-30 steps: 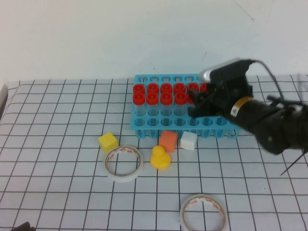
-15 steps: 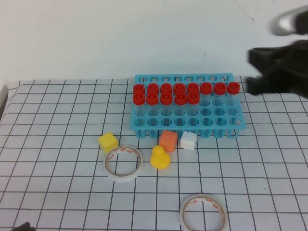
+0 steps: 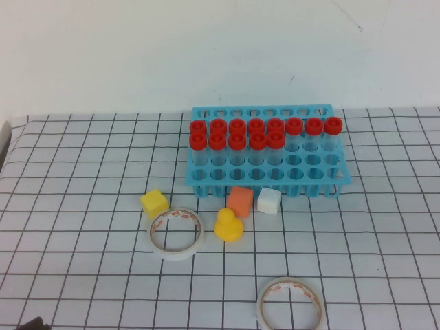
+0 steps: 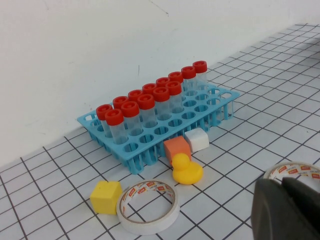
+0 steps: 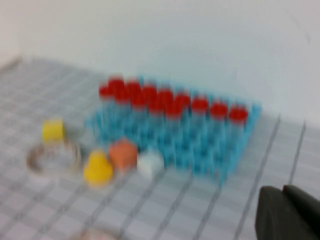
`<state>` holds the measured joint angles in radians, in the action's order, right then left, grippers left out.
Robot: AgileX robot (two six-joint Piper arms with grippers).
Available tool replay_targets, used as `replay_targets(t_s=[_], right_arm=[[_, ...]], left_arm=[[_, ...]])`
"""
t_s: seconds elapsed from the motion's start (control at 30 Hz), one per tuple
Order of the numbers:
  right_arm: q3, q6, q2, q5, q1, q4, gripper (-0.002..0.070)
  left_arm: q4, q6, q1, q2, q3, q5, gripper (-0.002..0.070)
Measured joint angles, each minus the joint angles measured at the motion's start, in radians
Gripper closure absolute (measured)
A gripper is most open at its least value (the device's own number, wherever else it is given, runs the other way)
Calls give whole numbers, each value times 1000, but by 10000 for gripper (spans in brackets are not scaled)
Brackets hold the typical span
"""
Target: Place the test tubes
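The left gripper [image 4: 284, 184] hangs low over the near part of the gridded table [image 3: 82, 275]. Its two dark fingers are pressed together with nothing between them. Just past its tips lies the near tape roll [image 3: 290, 302], flat on the table and partly hidden behind the fingers in the left wrist view. The right gripper [image 5: 284, 192] shows only in its own wrist view. It is likewise closed and empty, and it is held well short of the rack.

Farther out and to the left lies a second tape roll [image 3: 177, 232], also flat. A yellow cube [image 3: 154, 203] sits just beside its far left edge, and a yellow duck [image 3: 228, 225] sits just beside its right edge. Beyond the duck, an orange cube [image 3: 240, 201] and a white cube [image 3: 269, 200] stand side by side, close against the near wall of the blue rack [image 3: 268, 184].

The test tubes [image 3: 237, 141] all stand upright in that rack, each with a red cap. Five fill the left end of one row, and eight more stand in the row just behind them, spanning the rack from end to end. Rows of open holes lie in front of the tubes and one lies behind. Neither gripper touches or holds a tube. The rack and its tubes are well apart from both, across the rolls, duck and cubes. Behind the rack rises a plain white wall [image 3: 206, 55].
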<state>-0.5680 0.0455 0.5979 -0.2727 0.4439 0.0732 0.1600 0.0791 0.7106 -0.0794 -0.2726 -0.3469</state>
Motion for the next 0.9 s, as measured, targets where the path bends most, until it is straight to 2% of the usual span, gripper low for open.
replay_targets(t_s=[0.2,0.3,0.53,0.73,0.8,0.83,0.9], right_arm=[[6,0,-128,-452,0,30,678],[6,0,-183,-567,0,35,678],[6,-2,-343,-578,0,46,678],[46,-2,-458,-562,0,127,678],[95,-2,-482,-486,0,156,678],[161,-2,-499,-372,0,165,678],[222,-2,-520,-274,0,155,678]], left_arm=[[0,0,0,0,0,0,676],[0,1,0,0,0,0,676],[0,1,0,0,0,0,676],[0,1,0,0,0,0,676],[0,1,0,0,0,0,676],[0,1,0,0,0,0,676],[0,1,0,0,0,0,676]])
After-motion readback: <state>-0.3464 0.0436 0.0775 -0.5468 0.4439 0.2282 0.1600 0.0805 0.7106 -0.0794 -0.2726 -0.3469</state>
